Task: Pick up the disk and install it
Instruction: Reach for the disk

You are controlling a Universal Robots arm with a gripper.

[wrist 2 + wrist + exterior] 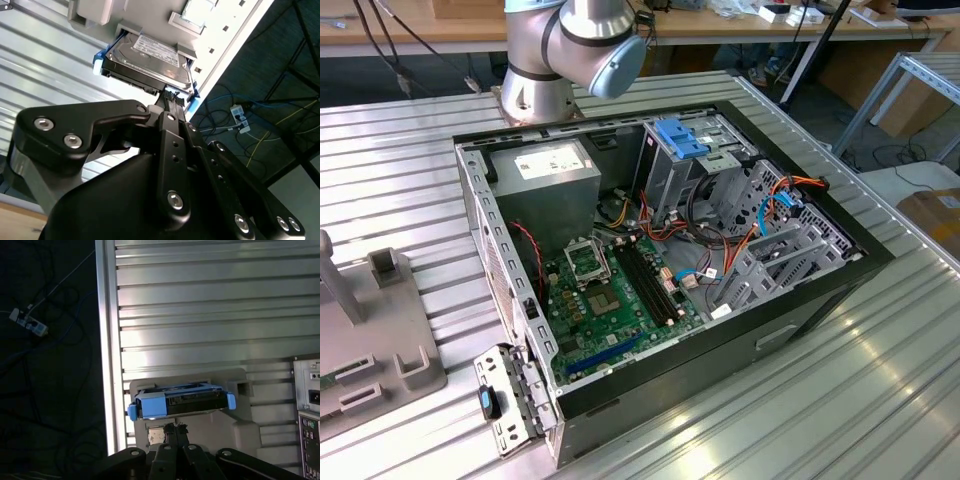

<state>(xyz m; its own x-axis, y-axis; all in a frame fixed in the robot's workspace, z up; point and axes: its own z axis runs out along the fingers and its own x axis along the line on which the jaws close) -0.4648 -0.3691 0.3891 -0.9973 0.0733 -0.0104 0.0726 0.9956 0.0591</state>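
The hard drive (145, 57), blue rails (150, 405) around it, stands on edge in a grey cradle (240, 426) on the ribbed aluminium table (200, 315). The gripper (169, 97), pinched nearly shut, noses its near edge; it grips nothing. I'd lift level, so the rails don't snag. Its white label (157, 49) carries print I can't read. In the exterior view the computer case (865, 262) has its drive cage (680, 150) at one o'clock.

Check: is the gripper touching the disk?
Cannot tell. In both wrist views the gripper sits at the near edge of the disk, showing neither gap nor contact plainly.
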